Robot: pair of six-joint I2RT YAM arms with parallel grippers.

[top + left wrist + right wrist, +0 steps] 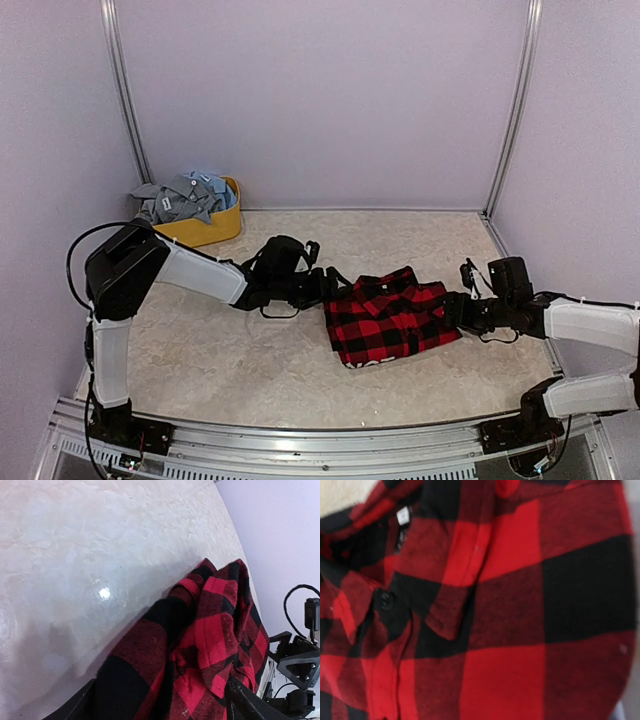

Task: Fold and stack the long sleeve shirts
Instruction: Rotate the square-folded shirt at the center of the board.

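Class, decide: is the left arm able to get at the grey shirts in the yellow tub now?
Probably yes: the yellow tub stands on that arm's side, grey shirts heaped uncovered, nothing between.

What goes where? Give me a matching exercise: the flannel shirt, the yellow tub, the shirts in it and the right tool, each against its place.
Things
1. red-and-black flannel shirt
2. yellow tub
3. grey and pale blue shirts
4. right tool

Places
a. heaped in the tub
b. at the flannel's right edge
c. lying near the middle of the table
d. in the far left corner

Pairs: 1-c, 2-d, 3-a, 4-b
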